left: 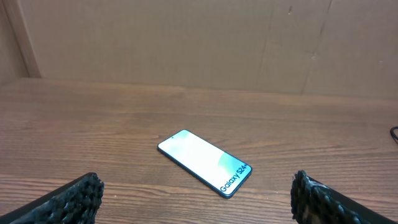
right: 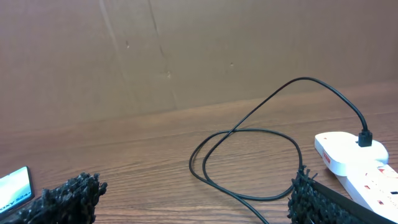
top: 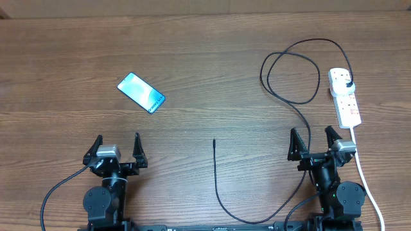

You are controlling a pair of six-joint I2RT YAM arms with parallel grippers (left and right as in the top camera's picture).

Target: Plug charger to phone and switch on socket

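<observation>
Jaws wide apart, phone (top: 140, 93) well ahead

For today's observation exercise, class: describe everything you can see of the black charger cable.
The charger is a long, thin black cable, limp and rubbery-looking. Its black plug sits in the far end of the white power strip. From there it rises, lies in a loose crossed loop on the wooden table, runs toward the near edge past the right claw, curves left and ends in a small connector tip lying free at mid-table, apart from the phone.
</observation>
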